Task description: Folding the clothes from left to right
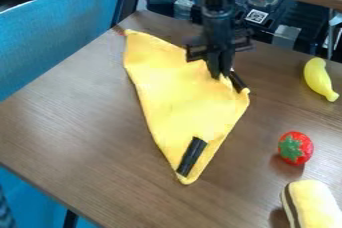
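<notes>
Well, cloth (180,92) on table (80,122) beside blue panel (60,32)

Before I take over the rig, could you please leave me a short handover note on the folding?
Gripper: down at the cloth's right edge; I can't tell whether it has hold of it.
Cloth: yellow, on the table, roughly triangular, narrowing towards the camera, with a black strip near that tip.
Done: the shape suggests a fold, but one view doesn't confirm it.
Left: probably check the left-to-right fold and finish it if needed.
</notes>
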Controlling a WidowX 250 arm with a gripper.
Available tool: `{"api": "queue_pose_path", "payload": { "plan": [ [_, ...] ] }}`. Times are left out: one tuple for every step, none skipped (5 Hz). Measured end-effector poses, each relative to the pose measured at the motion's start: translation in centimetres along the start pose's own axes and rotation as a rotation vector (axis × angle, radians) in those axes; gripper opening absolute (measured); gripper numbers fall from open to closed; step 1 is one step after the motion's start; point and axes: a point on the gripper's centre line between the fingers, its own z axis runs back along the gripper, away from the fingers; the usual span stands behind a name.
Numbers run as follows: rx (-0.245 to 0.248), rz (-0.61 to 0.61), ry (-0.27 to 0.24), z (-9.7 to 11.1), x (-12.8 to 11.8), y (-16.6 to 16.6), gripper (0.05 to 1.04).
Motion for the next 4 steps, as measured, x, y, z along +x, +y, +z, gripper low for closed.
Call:
{"api": "queue_pose_path", "payload": {
  "plan": [
    [-0.007,-0.006,0.006,-1.0,-0.5,0.2,0.489],
    [-0.038,-0.112,-0.011,-0.3,-2.4,0.0,0.794],
    [-0.112,-0.217,-0.083,2.5,-3.1,-0.2,0.999],
    [-0.201,-0.381,-0.21,7.6,-3.1,1.2,1.003]
  ]
}}
